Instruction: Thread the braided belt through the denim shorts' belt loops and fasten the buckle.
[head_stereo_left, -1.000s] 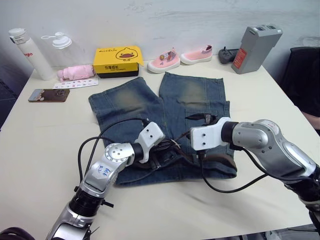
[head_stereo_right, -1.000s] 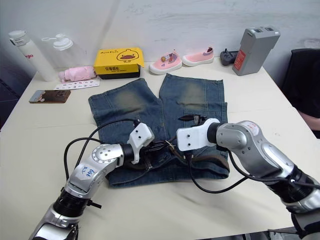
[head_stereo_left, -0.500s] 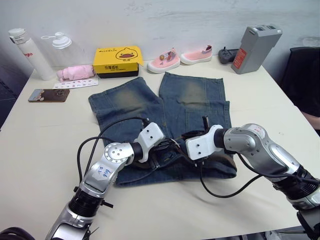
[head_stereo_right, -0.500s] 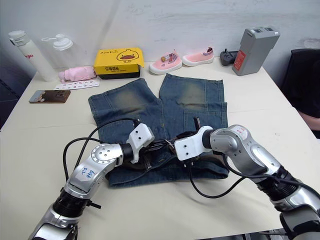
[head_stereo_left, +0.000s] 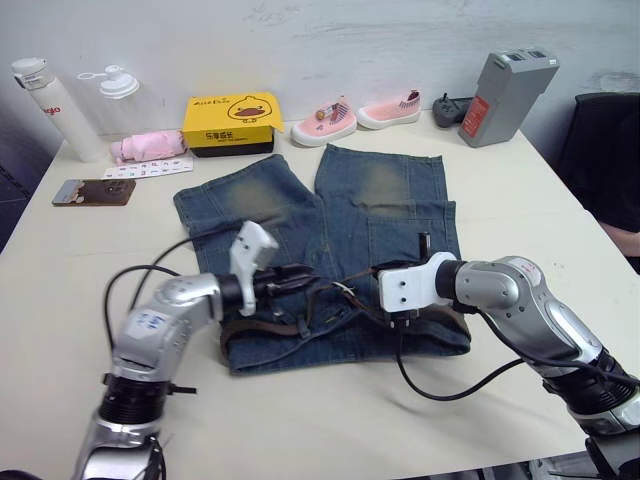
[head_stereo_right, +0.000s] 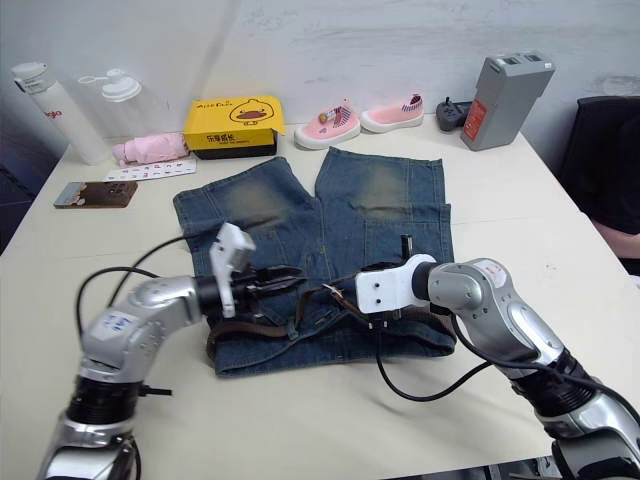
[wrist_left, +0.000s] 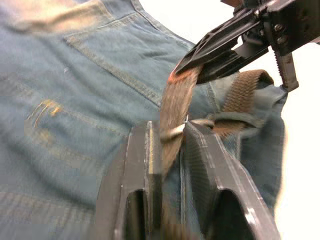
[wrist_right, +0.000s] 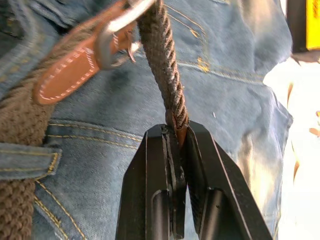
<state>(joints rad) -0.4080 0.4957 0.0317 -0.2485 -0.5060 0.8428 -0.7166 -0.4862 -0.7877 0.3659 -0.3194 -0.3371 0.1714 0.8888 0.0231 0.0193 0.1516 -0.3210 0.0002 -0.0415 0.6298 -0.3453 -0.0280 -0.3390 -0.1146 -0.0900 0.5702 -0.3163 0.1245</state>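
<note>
The denim shorts (head_stereo_left: 300, 200) lie flat on the table, waistband toward me. The braided belt (head_stereo_right: 240, 325) runs along the waistband, under a belt loop (wrist_right: 25, 155). Its end passes through the silver buckle (wrist_right: 112, 40), which sits on a brown leather tab. My right gripper (wrist_right: 175, 131) is shut on the belt's tip over the middle of the waistband (head_stereo_left: 352, 288). My left gripper (wrist_left: 167, 132) faces it from the left (head_stereo_left: 298, 280). Its fingers stand slightly parted, and the strap runs beyond them.
Along the table's far edge stand two bottles (head_stereo_left: 45, 105), a pink bundle (head_stereo_left: 150, 147), a yellow box (head_stereo_left: 232, 122), small pink shoes (head_stereo_left: 325, 122), a black controller (head_stereo_left: 452, 108) and a grey device (head_stereo_left: 505, 95). A phone (head_stereo_left: 92, 190) lies at the left. A dark chair (head_stereo_left: 605, 160) is at the right.
My right gripper has just closed on the belt's tip. My left arm has drawn back to the left and its fingers have parted.
</note>
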